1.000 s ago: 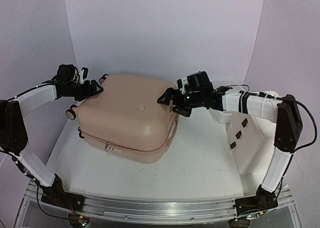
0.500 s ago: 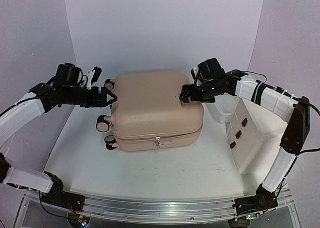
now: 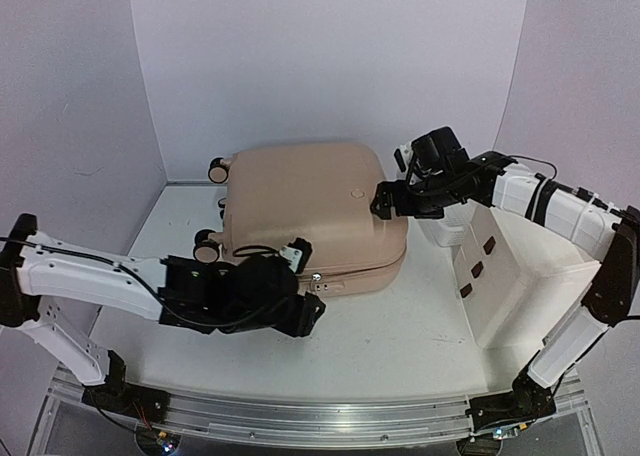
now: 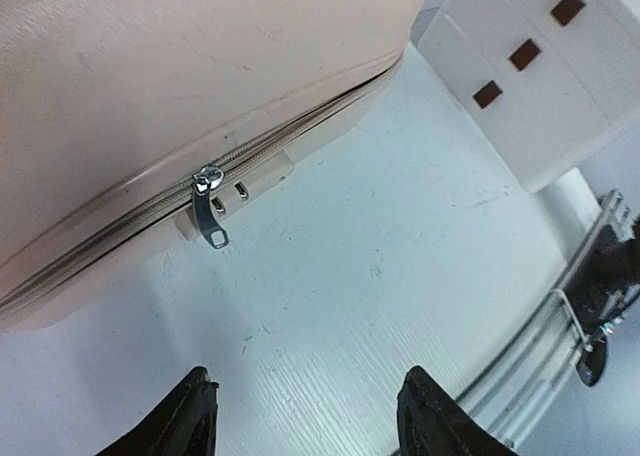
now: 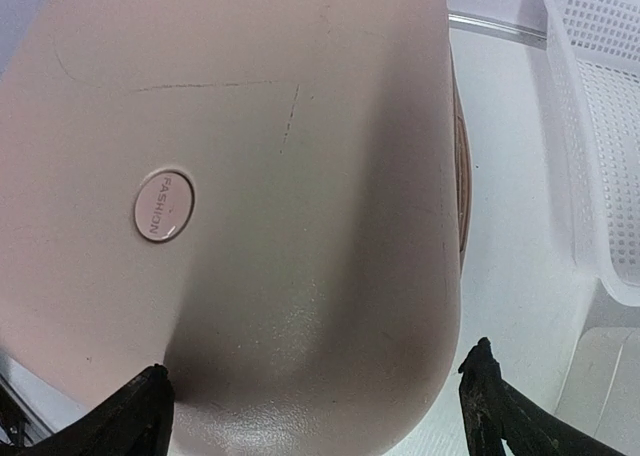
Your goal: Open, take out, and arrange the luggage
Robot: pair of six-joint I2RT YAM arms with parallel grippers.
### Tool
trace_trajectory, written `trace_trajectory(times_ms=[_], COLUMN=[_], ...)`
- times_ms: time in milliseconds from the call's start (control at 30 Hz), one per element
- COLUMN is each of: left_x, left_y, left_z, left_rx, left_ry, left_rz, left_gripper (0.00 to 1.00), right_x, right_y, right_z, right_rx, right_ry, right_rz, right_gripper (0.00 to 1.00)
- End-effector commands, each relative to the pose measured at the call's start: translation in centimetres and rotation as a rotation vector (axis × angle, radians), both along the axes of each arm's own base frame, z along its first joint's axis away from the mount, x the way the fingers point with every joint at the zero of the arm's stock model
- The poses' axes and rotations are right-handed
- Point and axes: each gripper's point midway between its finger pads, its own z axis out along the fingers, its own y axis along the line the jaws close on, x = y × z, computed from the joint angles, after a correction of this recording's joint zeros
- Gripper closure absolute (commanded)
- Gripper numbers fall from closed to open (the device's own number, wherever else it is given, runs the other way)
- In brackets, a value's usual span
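Only right wrist view reads FASHION on luggage (image 5: 300, 226) badge (image 5: 164, 205)

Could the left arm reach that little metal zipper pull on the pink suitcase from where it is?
Probably yes. The left hand hangs open just in front of the zipper pull on the near side of the suitcase, with only bare table between them and nothing blocking.

The luggage (image 3: 310, 211) fills the far middle of the surface (image 3: 400, 326); the drawer cabinet (image 3: 515, 286) and mesh basket (image 3: 445, 231) wall off the right, leaving a narrow lane between. Right of the left end effector (image 4: 310, 421), the near surface lies open.
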Motion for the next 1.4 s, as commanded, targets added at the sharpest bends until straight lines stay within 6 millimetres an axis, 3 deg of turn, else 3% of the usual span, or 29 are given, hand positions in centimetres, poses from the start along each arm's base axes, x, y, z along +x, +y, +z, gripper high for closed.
trace_trajectory(times_ms=[0,100,200,300,400,567,767,900,1133,1367], left_x=[4.0,5.0,6.5,7.6,7.9,7.8,8.5,9.6,10.3,10.9], left_y=[-1.9,-3.1,-4.1,-4.3,-4.2,-3.6,-1.1,-1.3,-2.3,-0.9], left_z=[0.9,-0.4,-3.0,-5.1,-5.9,-6.3,-5.3,-4.7,-4.7,-4.0], left_rx=[-0.069,-0.041,0.001,0.034,0.055,0.093,0.144,0.163,0.150,0.156], left_ry=[-0.078,-0.082,-0.017,0.024,0.042,0.041,-0.026,-0.058,-0.084,-0.127], left_rz=[0.289,0.350,0.385,0.430,0.459,0.470,0.495,0.484,0.458,0.502], left_gripper=[0.40,0.43,0.47,0.48,0.50,0.49,0.39,0.39,0.54,0.86], right_x=[-0.6,-1.0,-1.5,-1.9,-2.4,-2.8,-3.2,-3.3,-3.4,-3.6], right_y=[-0.8,-0.9,-1.1,-1.4,-1.7,-2.3,-2.5,-2.3,-2.3,-2.8], right_z=[1.3,1.6,2.3,2.8,3.4,3.7,3.3,3.3,3.3,2.9], right_rx=[0.000,0.025,0.046,0.055,0.064,0.061,0.065,0.075,0.083,0.073], right_ry=[-0.045,-0.059,-0.077,-0.092,-0.107,-0.125,-0.124,-0.118,-0.120,-0.119], right_rz=[0.008,0.009,0.011,0.011,0.014,0.012,0.016,0.023,0.018,0.007], right_gripper=[0.02,0.02,0.02,0.02,0.02,0.02,0.02,0.02,0.02,0.02])
